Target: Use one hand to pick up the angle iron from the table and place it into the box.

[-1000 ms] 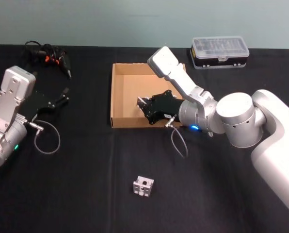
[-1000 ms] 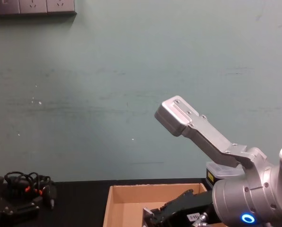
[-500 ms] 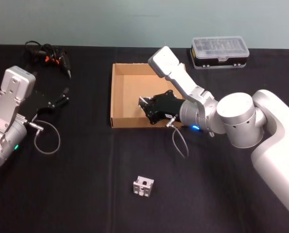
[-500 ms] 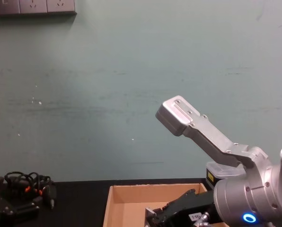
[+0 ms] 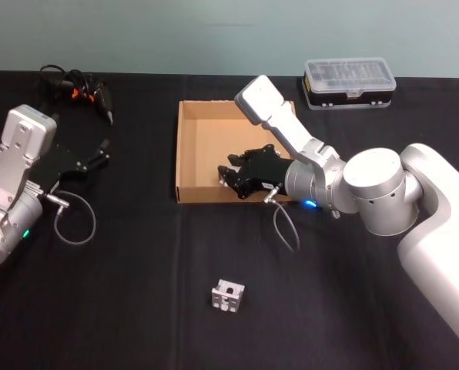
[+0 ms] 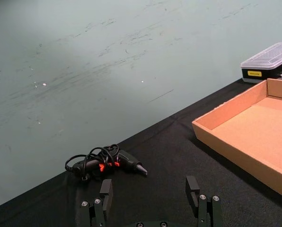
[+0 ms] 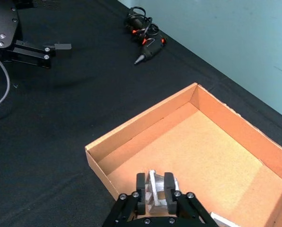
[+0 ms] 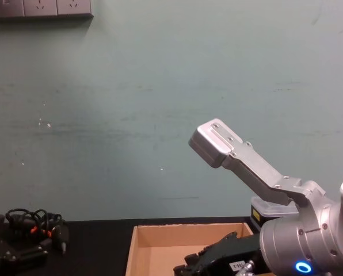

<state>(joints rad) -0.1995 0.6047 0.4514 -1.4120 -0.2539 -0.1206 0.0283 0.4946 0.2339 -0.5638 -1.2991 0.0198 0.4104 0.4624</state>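
At the left of the head view the left pincer [image 5: 102, 152] hovers over the table [image 5: 137, 293]. Its own wrist view shows what the head view cannot: two black fingers [image 6: 106, 190] spread wide with nothing between them. Beyond it lies a black tool [image 5: 79, 89] with looped cable and orange marks.

In the middle sits the box [image 5: 177, 154], shallow tan cardboard with low walls. The right pincer [image 5: 228, 177] reaches down inside it near the front left corner. In the head view it reads as a black mass; the right wrist view shows it letting go of the angle iron [image 7: 154, 183], a small bright metal piece between both fingers. Whether the iron touches the floor cannot be told. The chest view shows the slanted silver wrist housing above the box's far wall.

Compared with half a second ago, the right pincer has begun to open, and the silver tip seen then in the head view is now hidden. The left arm is unchanged.

A second angle iron [image 5: 228, 297], a silver block with holes, rests on the matte table at lower centre, unmoved. At upper right stands a black case [image 5: 349, 81] with a clear lid.
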